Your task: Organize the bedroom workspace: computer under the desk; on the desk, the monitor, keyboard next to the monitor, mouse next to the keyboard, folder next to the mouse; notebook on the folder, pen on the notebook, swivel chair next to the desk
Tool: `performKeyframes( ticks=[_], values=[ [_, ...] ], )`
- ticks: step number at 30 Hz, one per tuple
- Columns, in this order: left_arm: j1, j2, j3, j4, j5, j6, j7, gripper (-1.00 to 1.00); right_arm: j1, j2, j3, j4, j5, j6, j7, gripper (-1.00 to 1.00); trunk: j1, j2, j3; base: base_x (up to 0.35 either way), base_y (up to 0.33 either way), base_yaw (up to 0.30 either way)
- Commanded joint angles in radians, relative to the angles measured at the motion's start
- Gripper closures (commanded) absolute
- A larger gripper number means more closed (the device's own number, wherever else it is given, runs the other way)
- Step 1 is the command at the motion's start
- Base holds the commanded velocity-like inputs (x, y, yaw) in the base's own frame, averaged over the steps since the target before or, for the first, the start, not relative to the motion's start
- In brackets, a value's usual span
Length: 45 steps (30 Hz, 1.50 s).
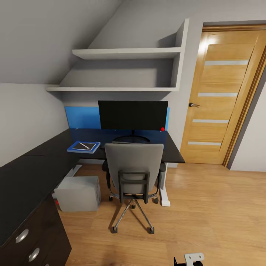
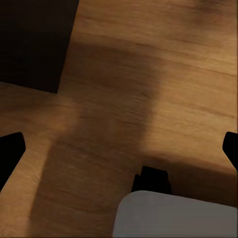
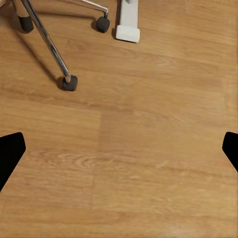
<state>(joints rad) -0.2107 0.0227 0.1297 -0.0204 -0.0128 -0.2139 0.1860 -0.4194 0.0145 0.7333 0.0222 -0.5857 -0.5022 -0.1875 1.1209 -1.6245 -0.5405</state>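
Your swivel chair [image 1: 134, 173] stands pushed up to the black desk [image 1: 44, 162], its grey back toward you and its chrome star base on the wooden floor [image 1: 207, 214]. On the desk behind the chair is the monitor [image 1: 132, 115], upright on its round base against the blue back panel [image 1: 82, 117]; the chair back hides the desk surface right in front of it, so you cannot tell what lies there. To the monitor's left, on the desk near the corner, you have the blue folder [image 1: 83, 146] lying flat, with the grey notebook [image 1: 82, 146] on top of it and the pale pen [image 1: 85, 145] lying across the notebook. Under the desk, left of the chair, the light grey computer [image 1: 78, 193] sits on the floor. A small red dot [image 1: 162, 129] shows by the monitor's lower right corner. Above the desk are two white wall shelves [image 1: 125, 53], and a wooden door [image 1: 221, 96] stands to the right. Your left gripper [image 2: 119, 148] hangs over the floor with its dark fingertips [image 2: 10, 148] spread wide, nothing between them. Your right gripper [image 3: 119, 148] is likewise spread and empty above bare floor, with chair castors [image 3: 69, 82] and a white desk foot [image 3: 127, 22] ahead of it.
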Motion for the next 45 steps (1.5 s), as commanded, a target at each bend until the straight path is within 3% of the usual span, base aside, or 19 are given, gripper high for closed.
performKeyframes(
  ticks=[1,45],
  values=[
    [0.001,-0.002,0.006,0.0,-0.002,-0.005,0.0,-1.0,-0.001,0.001,0.008,0.002,-0.003,-0.003,-0.004,-1.0,0.0,-0.001,-0.001,0.0,0.0,0.0],
    [0.005,-0.007,0.006,-0.001,-0.004,-0.004,-0.002,-1.0,-0.001,0.001,0.008,0.002,-0.003,-0.003,-0.004,-1.0,0.0,-0.001,-0.001,0.0,0.0,0.0]
  ],
)
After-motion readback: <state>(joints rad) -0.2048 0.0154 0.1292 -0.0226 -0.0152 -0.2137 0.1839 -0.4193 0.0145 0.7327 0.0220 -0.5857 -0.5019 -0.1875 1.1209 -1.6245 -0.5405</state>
